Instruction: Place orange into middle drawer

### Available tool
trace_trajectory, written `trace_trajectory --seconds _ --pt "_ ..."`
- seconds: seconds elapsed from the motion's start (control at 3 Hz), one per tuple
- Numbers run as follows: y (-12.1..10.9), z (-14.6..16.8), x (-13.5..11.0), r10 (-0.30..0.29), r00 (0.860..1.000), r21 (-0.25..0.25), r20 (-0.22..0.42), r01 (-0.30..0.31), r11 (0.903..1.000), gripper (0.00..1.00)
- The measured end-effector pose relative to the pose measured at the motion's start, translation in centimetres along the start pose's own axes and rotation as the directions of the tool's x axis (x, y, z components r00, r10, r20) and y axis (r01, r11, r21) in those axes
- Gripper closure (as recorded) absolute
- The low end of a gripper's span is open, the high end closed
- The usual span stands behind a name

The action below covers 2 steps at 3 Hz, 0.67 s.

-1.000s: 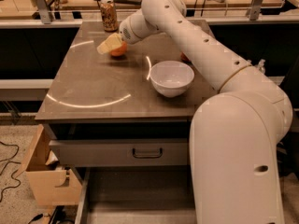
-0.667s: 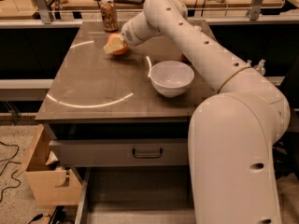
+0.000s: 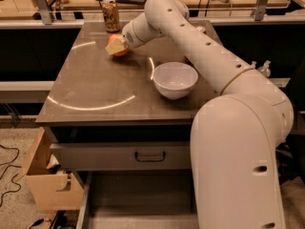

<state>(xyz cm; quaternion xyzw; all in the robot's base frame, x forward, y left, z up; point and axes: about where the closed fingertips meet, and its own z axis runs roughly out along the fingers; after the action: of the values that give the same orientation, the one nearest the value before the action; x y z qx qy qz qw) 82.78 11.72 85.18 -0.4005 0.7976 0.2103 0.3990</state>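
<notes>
The orange (image 3: 121, 50) is at the back left of the grey table top (image 3: 95, 87), at or just above its surface. My gripper (image 3: 116, 46) reaches in from the right, and its pale fingers (image 3: 113, 43) are closed around the orange, covering part of it. The middle drawer (image 3: 138, 202) is pulled open at the bottom of the view, below the table, and its flat grey floor is bare. My arm hides the drawer's right part.
A white bowl (image 3: 175, 79) stands right of the table's centre. A soda can (image 3: 111, 14) stands at the back edge, just behind the orange. A closed drawer front with a dark handle (image 3: 150, 155) is above the open drawer. An open cardboard box (image 3: 45, 182) sits at lower left.
My gripper has closed around the orange, which stays at the back left of the table. The bowl and the can have not moved.
</notes>
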Motion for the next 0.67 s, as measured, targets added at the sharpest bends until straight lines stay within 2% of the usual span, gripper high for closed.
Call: trace_trajectory --seconds 0.33,0.67 --pt "0.17 0.3 0.1 0.0 1.0 -0.004 -0.003 0.0 1.0 1.0" --pt "0.16 0.39 -0.02 -0.003 1.0 -0.002 -0.013 0.003 1.0 1.0"
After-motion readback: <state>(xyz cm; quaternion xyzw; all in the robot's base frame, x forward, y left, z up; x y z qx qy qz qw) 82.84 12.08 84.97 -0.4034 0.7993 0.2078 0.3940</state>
